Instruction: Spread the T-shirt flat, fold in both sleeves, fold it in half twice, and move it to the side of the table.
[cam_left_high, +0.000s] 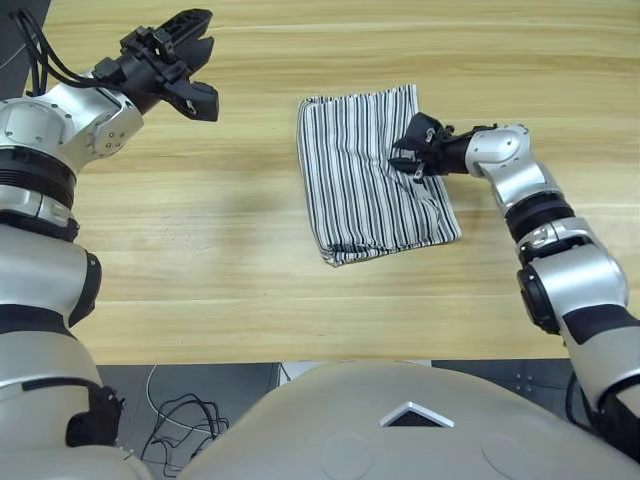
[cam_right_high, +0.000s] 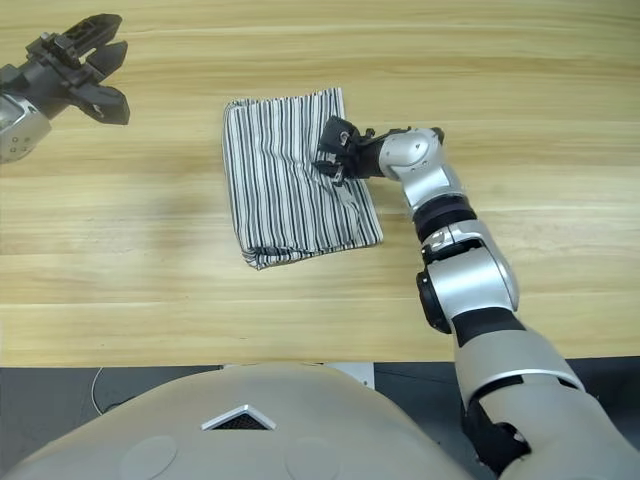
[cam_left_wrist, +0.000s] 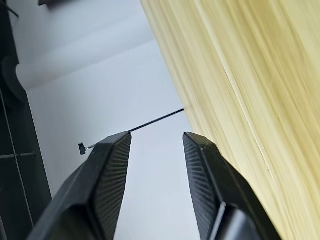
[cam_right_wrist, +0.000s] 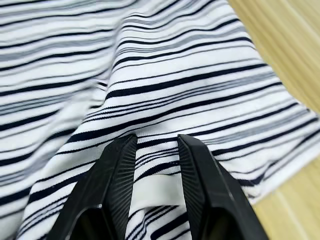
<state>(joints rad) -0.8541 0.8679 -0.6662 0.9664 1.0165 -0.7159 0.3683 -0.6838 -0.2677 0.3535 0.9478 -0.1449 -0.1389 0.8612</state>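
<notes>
In the head views, the left pincer is seen raised over the far left part of the table, well apart from the T-shirt. The right pincer is seen lying on the shirt's right edge. In the left wrist view, the left pincer's fingers are shown spread apart with nothing between them, and a pale surface is seen past the table edge. In the right wrist view, the right pincer is shown part open over the striped cloth.

The table is of light wood with lengthwise grain. Dark cables are seen on the grey floor below its near edge.

The T-shirt is striped black, grey and white. It is folded into a compact rectangle, slightly skewed, at the middle of the table.
</notes>
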